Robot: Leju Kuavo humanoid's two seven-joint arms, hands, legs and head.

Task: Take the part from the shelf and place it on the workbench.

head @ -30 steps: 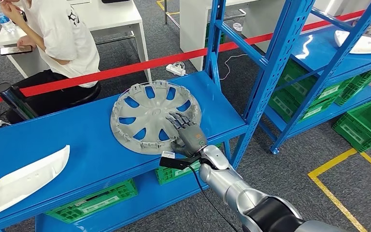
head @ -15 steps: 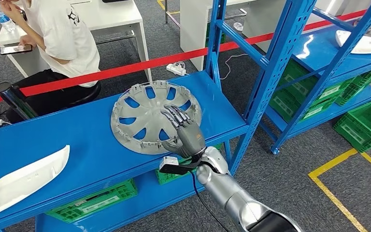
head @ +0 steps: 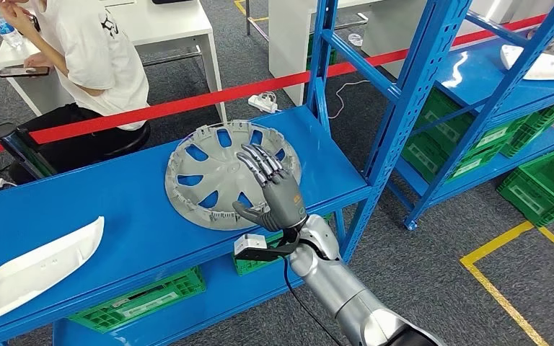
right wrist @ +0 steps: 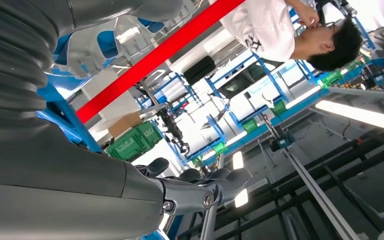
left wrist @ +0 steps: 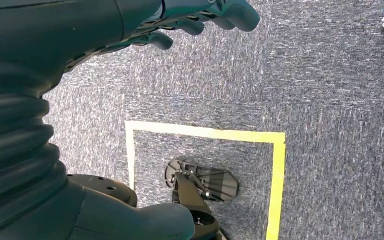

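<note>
A grey wheel cover (head: 225,182) lies face-down on the blue shelf (head: 137,216), toward its right end and close to the front edge, with a white moulded panel (head: 29,270) well apart at the left end. The right robot hand (head: 270,193) is raised above the near-right rim of the wheel cover, fingers (head: 260,162) spread and extended over the spokes, thumb (head: 249,213) out to the side; it grasps nothing and looks clear of the plastic. The left robot hand (left wrist: 200,15) hangs over the grey carpet by a yellow floor marking, fingers open and extended, holding nothing. The step in hand appears to be the reach for the pickup, so the task is barely begun. Next, the right robot hand likely needs to come down onto the rim, with fingers through a spoke opening and thumb beneath the edge, then close firmly. A person sits beyond the red barrier tape (head: 187,104).
</note>
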